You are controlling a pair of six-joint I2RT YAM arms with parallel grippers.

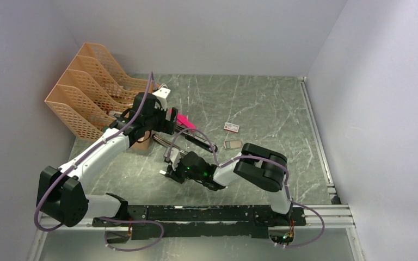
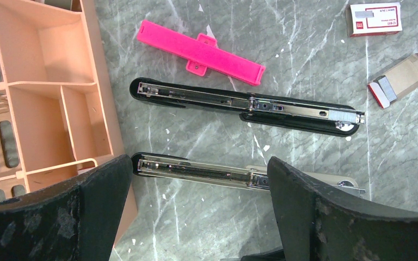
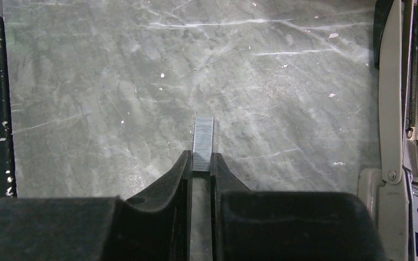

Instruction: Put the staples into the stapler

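While the right gripper [image 3: 202, 163] pinches a short strip of the staples [image 3: 203, 136] by its near end, the rest of the strip juts toward twelve o'clock in the right wrist view. Most of its length is free beyond the fingertips [image 3: 182, 168], which leaves the leading end clear to slide into a channel. Whether the strip rests on the table [image 3: 114, 81] or rides just above it, I cannot tell. At three o'clock of the strip, well apart, lies a grey hinged piece [image 3: 408, 109] with a spring along its rail.

Seen from the left wrist, the stapler [image 2: 245, 106] lies folded open and flat with its silver rail facing up, so the loading channel is exposed. Just beside it at six o'clock lies a second black-and-silver rail [image 2: 196, 173], parallel and also opened. The grey piece probably belongs to this one, though that is a judgement.

The left gripper [image 2: 198, 165] hangs above both with its jaws spread wide and nothing between them, apparently stationed to steady a body once the strip arrives. A white box [image 2: 374, 18] with red print sits at one o'clock of the stapler, an open carton [image 2: 400, 80] at two o'clock, a pink piece [image 2: 198, 51] at eleven, and an orange organiser [image 2: 49, 81] at nine.
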